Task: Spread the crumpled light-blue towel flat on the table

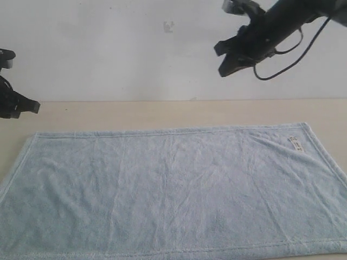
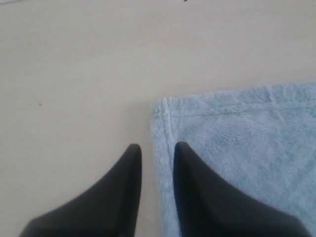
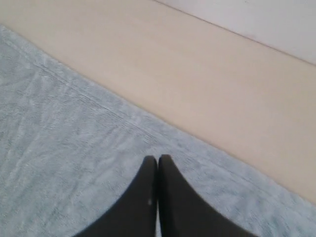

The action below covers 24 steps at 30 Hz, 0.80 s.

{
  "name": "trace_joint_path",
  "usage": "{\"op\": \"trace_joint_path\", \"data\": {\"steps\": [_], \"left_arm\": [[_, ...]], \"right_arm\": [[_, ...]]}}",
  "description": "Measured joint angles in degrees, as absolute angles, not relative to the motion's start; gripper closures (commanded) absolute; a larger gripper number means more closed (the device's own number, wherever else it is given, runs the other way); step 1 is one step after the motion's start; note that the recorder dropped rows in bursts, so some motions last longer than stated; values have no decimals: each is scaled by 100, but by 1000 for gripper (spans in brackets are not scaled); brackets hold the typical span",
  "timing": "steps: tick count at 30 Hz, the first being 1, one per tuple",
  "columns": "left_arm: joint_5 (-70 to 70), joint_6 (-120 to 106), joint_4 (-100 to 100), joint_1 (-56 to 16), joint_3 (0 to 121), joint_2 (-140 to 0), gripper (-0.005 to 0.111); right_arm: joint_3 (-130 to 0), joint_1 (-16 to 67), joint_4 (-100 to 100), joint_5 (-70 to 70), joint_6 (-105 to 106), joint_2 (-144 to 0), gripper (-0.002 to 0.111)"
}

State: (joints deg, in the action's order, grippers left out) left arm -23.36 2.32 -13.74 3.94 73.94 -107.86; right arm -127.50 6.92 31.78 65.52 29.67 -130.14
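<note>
Above towel, right claw closed, empty, left claw slightly parted

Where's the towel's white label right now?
In the exterior view the white label sits on the towel near its far right corner, just inside the hem that borders the bare table.

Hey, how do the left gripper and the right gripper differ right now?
The left gripper has its fingers slightly apart; the right gripper has them pressed together. The left gripper sits low by the table; the right gripper hangs well above it. Both are black and hold nothing; the towel lies flat.
</note>
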Motion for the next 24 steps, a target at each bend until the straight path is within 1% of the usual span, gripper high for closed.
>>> {"op": "trace_joint_path", "data": {"steps": [4,7,10,14,18,21,24], "left_arm": [[-2167,175,-1150,394,6663,-10224,87],[-2168,31,-855,394,6224,-9957,87],[-2344,-290,-512,237,5854,-9861,87],[-2543,-666,-36,-164,5455,-9841,87],[-2359,-749,127,-466,5043,-9841,88],[-2034,-711,137,-477,4797,-9841,88],[-1806,-675,137,-477,4612,-9841,88]], "right_arm": [[-12095,248,2792,6706,2877,-12630,109],[-11209,-19,2403,6647,2799,-12257,109],[-10049,-184,1731,6312,2621,-11788,109],[-8327,-222,948,5360,2201,-11100,109],[-6832,-222,794,4229,2031,-10500,109],[-6161,-222,794,3524,1979,-10271,109],[-5777,-222,794,3107,1892,-10210,109]]}}
